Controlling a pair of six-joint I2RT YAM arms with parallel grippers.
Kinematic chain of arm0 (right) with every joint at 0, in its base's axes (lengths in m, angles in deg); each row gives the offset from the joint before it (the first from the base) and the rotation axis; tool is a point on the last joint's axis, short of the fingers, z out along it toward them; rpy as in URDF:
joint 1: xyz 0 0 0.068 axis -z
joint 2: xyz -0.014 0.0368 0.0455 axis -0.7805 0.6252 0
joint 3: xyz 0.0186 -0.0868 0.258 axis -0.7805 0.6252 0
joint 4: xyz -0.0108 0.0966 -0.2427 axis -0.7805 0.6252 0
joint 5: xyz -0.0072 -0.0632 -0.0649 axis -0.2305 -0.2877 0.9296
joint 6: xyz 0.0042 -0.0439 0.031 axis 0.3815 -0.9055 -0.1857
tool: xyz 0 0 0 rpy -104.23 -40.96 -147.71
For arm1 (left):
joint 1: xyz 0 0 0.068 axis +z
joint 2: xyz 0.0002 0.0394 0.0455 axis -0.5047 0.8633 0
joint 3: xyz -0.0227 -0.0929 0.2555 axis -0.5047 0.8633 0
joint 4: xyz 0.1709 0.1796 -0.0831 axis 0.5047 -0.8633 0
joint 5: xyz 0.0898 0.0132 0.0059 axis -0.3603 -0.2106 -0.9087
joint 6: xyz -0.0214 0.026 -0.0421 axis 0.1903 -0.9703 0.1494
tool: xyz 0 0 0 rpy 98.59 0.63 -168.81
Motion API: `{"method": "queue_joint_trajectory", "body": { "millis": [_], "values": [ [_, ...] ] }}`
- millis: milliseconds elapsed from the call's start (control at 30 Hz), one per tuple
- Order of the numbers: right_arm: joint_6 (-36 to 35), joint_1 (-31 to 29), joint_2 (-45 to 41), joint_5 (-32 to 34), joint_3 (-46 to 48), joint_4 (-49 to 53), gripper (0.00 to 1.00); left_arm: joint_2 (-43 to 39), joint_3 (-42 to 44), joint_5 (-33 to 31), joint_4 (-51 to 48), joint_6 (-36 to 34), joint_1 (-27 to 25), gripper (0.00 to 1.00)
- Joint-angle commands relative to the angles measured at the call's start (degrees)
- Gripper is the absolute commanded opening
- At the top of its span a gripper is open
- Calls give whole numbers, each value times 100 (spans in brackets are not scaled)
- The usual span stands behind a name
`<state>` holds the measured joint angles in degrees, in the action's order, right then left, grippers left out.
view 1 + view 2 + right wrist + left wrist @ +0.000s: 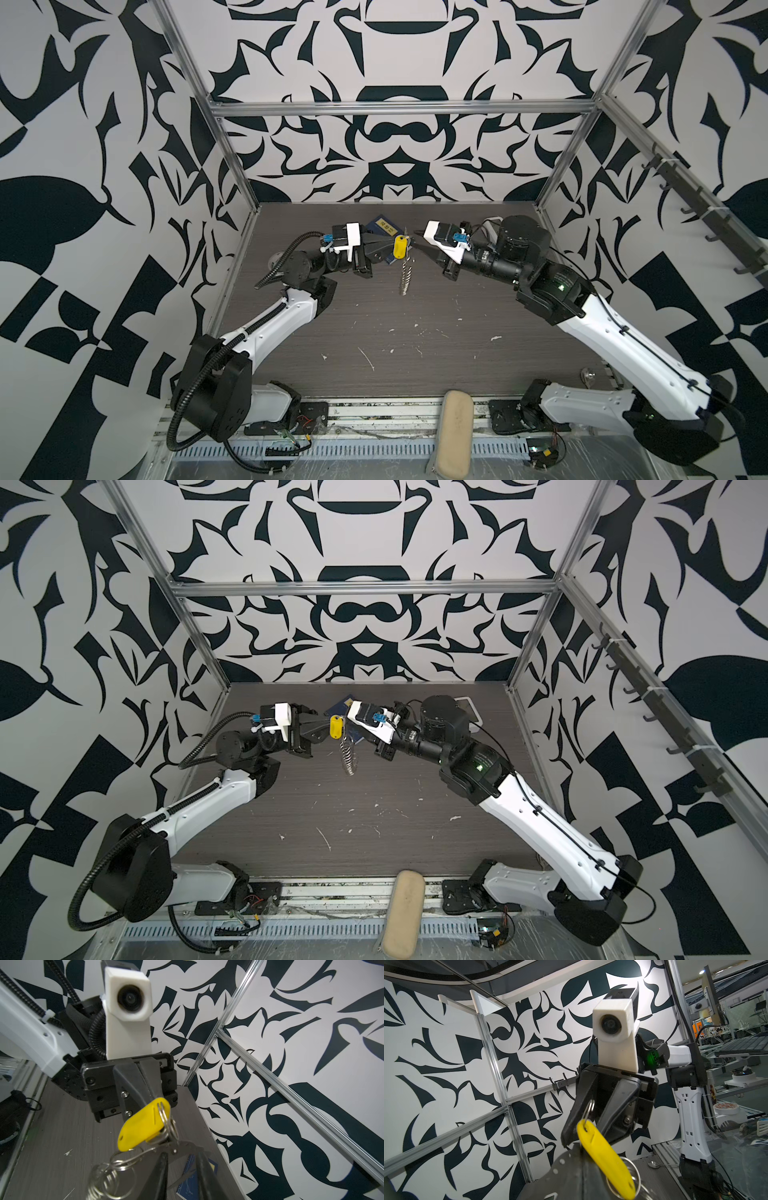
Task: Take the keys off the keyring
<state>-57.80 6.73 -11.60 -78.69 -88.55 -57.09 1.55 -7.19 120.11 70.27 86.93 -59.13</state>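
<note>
In both top views the keys (400, 246), a yellow tag on a small split ring, hang in mid-air at the centre of the frame, above the counter (374, 332). My left gripper (388, 249) appears clamped on the tag. My right gripper (417, 246) noses in from the right of the frame. The keyring (349, 758) dangles below with its coil of rings. If my left grip slips, the whole bunch drops.

In the left wrist view my right gripper (587, 1144) stands at a narrow gap, with the split ring (588, 1109) between its fingers. Closing off-centre, I judge, would knock the ring aside rather than pinch it.

In the right wrist view the keyring (145, 1151) runs its wire just ahead of my right fingers (162, 1169), beside the keys (141, 1126). I could catch that wire by mistake. Pulling then would twist the loop instead of freeing the keys.
</note>
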Motion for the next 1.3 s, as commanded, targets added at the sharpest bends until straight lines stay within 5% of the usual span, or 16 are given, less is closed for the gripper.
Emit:
{"method": "queue_joint_trajectory", "body": {
  "millis": [0, 300, 733, 867, 1133, 1267],
  "values": [
    [-53, 44, -26, -484, -392, 115, 24, 2, -190, 70, 392, 111, 29, 0],
    [-241, 81, 197, -749, -885, 803, 14, -13, -183, 182, 366, 51, 44, 0],
    [-347, 133, 348, -769, -941, 977, 14, -68, -172, 251, 348, 67, 43, 0],
    [-405, 140, 388, -789, -1004, 998, 0, -77, -182, 268, 349, 73, 43, 0],
    [-482, 150, 392, -651, -1091, 966, 0, -116, -60, 206, 264, -18, 58, 0],
    [-480, 177, 422, -602, -1223, 1045, 0, -186, 318, -13, 319, -254, 159, 20]
  ]
}}
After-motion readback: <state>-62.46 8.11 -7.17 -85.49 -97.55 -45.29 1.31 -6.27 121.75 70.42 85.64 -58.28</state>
